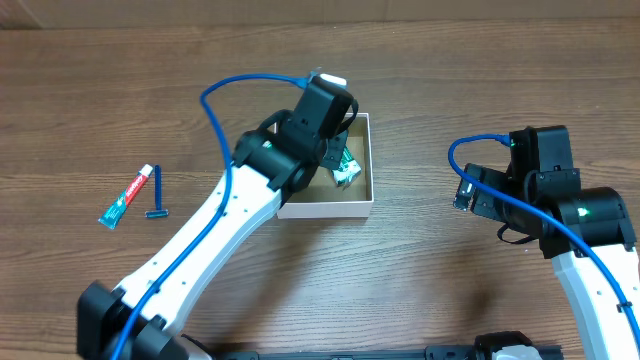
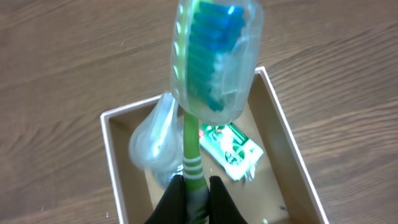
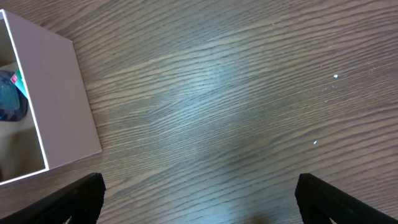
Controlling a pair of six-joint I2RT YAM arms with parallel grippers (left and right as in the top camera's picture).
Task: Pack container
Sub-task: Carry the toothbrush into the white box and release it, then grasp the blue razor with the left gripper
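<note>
Left wrist view gave me the closest look at the left gripper [image 2: 194, 190]. Its black fingers [image 2: 169, 205] were pressed together on the green handle of a toothbrush [image 2: 192, 146], pinching it low on the stem. The brush stood out from the fingers with its blue and white bristles enclosed in a clear cap [image 2: 217, 56]. The capped head hung over the container [image 2: 283, 134]; I could not tell whether it touched anything. On the brown floor inside lay a clear plastic piece [image 2: 152, 140] toward the left wall, and just beside it a green-and-white packet [image 2: 235, 149] nearer the middle.

On the right wrist view, the right gripper [image 3: 199, 183] was spread wide, its two fingers at the lower corners of the view and only the table [image 3: 236, 93] showing between them. One white corner of the container showed at the left edge of that view, apart from the fingers.

From overhead, the container sat near the middle of the table. The left arm reached over it from the lower left, and the right gripper was well apart to its right. Far to the left lay a toothpaste tube [image 1: 128, 195] and a blue razor [image 1: 157, 193], just beside each other and well apart from the container. The surface was dark, grained wood that filled both wrist views to their edges, but from overhead I saw a plain strip beyond the table's far edge.
</note>
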